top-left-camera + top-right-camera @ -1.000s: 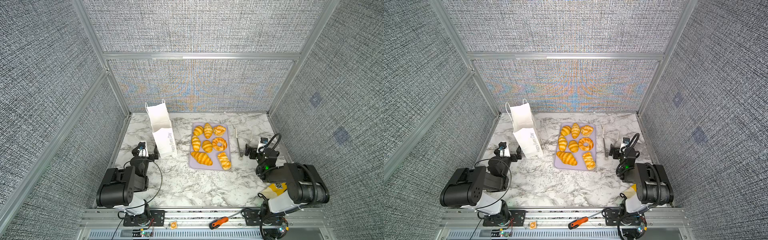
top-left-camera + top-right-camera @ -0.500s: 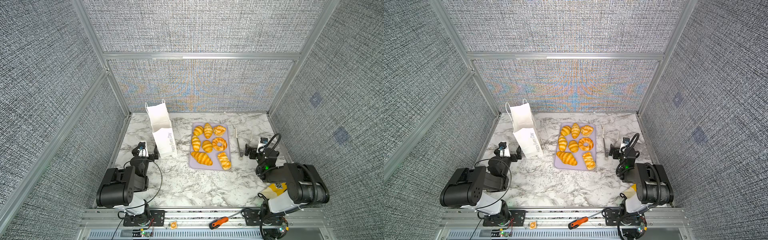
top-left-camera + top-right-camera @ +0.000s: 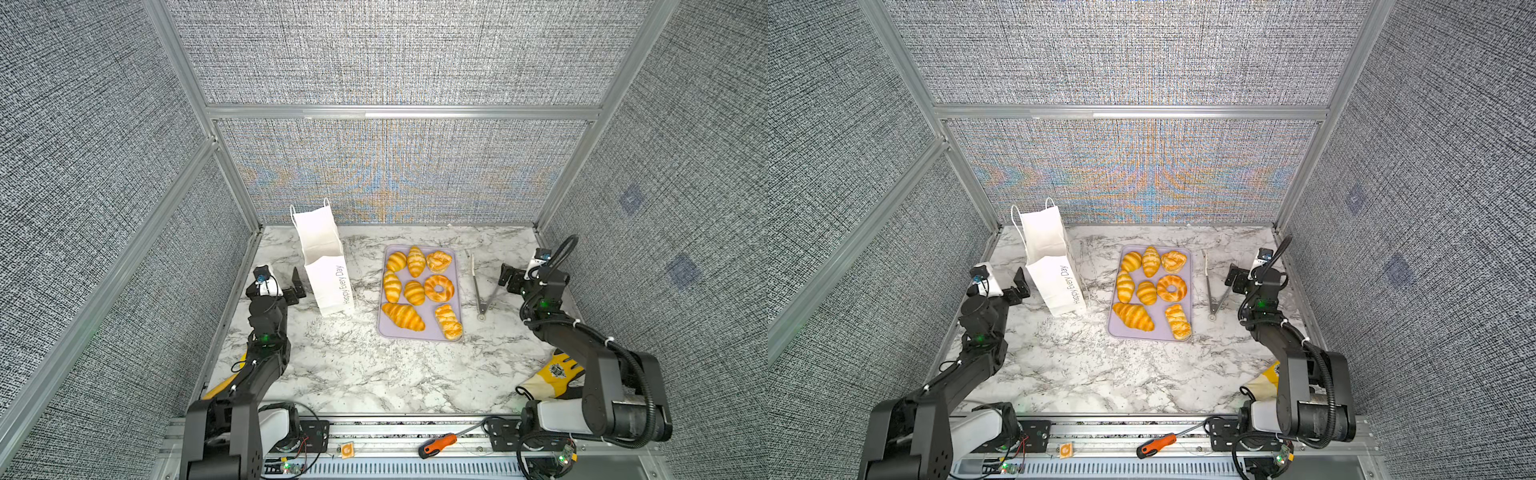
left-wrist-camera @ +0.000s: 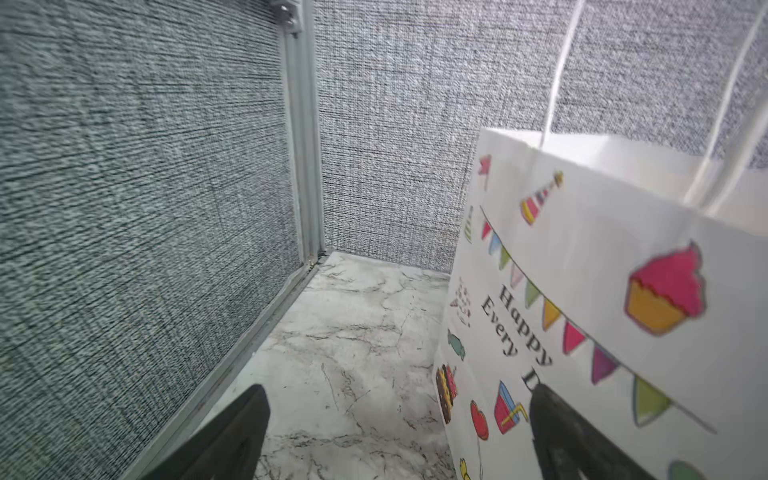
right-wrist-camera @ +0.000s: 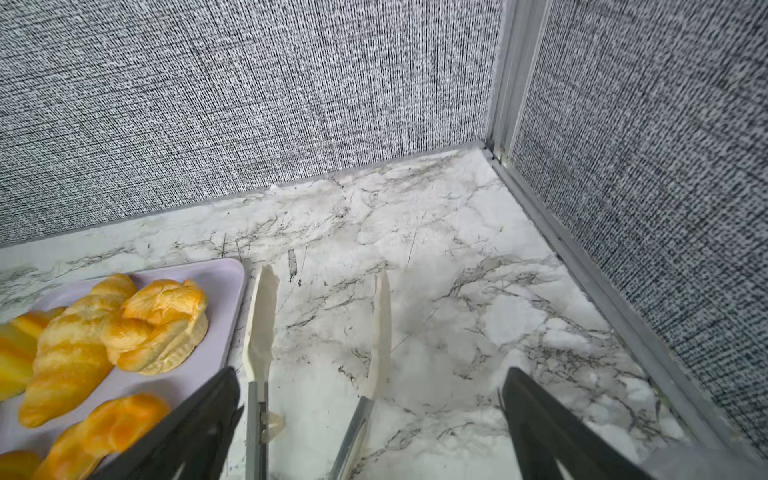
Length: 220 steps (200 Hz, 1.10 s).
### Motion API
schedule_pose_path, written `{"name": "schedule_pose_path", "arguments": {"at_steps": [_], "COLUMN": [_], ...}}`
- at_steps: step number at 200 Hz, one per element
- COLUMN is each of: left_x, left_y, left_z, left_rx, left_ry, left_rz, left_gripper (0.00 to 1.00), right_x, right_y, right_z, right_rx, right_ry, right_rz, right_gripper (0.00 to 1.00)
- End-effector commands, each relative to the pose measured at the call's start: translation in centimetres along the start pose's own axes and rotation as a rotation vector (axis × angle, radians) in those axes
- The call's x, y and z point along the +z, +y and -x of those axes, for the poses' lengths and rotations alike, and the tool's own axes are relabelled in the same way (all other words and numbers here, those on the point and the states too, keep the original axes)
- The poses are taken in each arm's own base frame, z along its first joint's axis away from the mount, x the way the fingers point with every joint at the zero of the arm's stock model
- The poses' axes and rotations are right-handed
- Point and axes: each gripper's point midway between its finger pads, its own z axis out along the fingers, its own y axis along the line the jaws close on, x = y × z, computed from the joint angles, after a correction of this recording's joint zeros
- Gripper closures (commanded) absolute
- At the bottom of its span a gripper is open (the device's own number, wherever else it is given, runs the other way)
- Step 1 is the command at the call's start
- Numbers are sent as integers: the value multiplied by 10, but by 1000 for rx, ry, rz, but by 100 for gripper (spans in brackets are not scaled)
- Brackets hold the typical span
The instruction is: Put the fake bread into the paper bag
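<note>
Progress is none yet: all fake bread [image 3: 414, 292] is seen on the tray [image 3: 430, 329] at frame centre, right of the paper bag [image 3: 328, 270]; left tool [image 4: 395, 395] and right tool [image 5: 370, 374] are spread apart, empty.

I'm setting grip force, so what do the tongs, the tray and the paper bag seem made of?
The tongs: shiny bare metal arms, probably steel, with matte off-white tips, likely silicone or plastic. The tray: smooth matte lilac, rounded corner, low rim, probably plastic. The paper bag: thin matte white paper, crisp folds, colour print, white cord handles.
</note>
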Motion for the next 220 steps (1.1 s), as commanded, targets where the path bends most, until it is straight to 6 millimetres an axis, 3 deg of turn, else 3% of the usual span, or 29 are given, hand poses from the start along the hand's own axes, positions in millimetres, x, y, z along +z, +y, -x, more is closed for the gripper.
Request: {"name": "schedule_pose_path", "arguments": {"at_steps": [1, 30, 33, 63, 126, 187, 220], "left_x": [-8, -16, -17, -28, -43, -35, -29], "left_y": [14, 12, 11, 7, -26, -86, -98], "left_z": [-10, 21, 24, 53, 102, 110, 98], "left_rx": [-63, -98, -102, -141, -170, -98, -79], "left_ry": [100, 94, 91, 60, 79, 210, 301], "left_rz": [89, 97, 94, 80, -54, -195, -195], "left_gripper": [3, 7, 7, 7, 9, 14, 17], "right_x": [2, 10, 11, 9, 4, 6, 7], "right_y": [16, 38, 42, 48, 45, 48, 43], "right_z": [-15, 3, 15, 37, 45, 41, 36], "right_rx": [57, 65, 65, 36, -45, -42, -59], "right_ry": [150, 227, 212, 229, 319, 360, 381], "right_rz": [78, 177, 187, 199, 167, 180, 157], "right_gripper": [1, 3, 3, 5, 7, 7, 7]}}
